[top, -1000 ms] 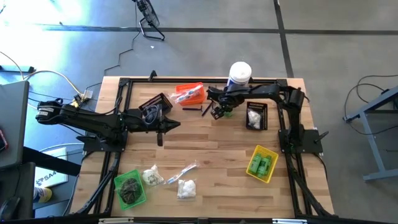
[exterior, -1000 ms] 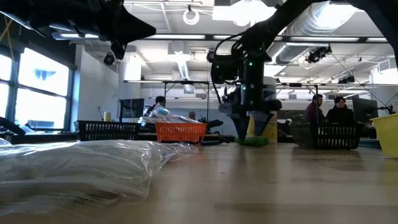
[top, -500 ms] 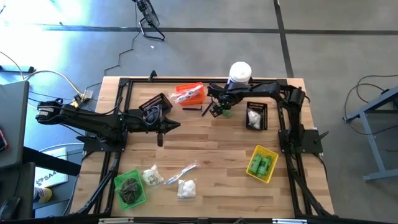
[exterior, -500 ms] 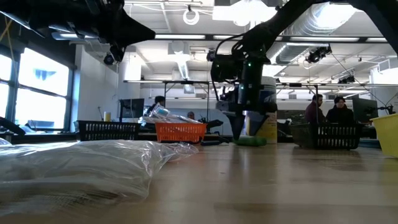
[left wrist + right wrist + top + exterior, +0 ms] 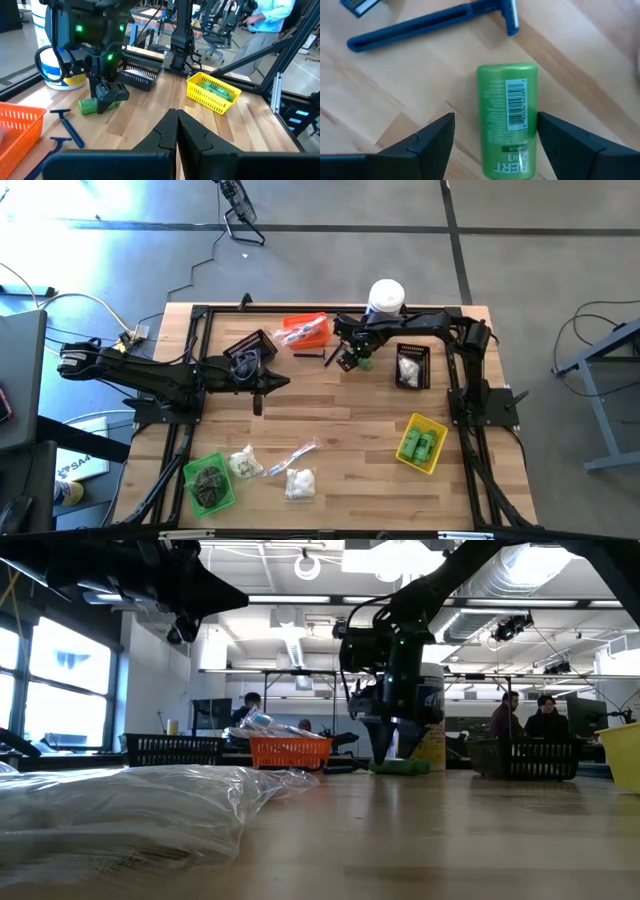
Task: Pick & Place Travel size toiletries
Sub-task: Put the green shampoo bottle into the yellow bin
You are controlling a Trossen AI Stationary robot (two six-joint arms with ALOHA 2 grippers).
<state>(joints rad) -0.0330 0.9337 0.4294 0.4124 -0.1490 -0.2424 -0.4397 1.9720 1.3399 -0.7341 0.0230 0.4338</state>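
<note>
You see a pale planked wood worktop (image 5: 380, 100), a glossy green plastic bottle (image 5: 508, 120) with printed label, and crinkled clear film packets (image 5: 130, 802).

The right arm reaches across the table's far side, its wrist turned down and the right gripper (image 5: 492, 137) low over the wood with fingers (image 5: 432, 137) spread wide, while the left arm waits raised, the left gripper (image 5: 176, 125) pinched closed.
</note>
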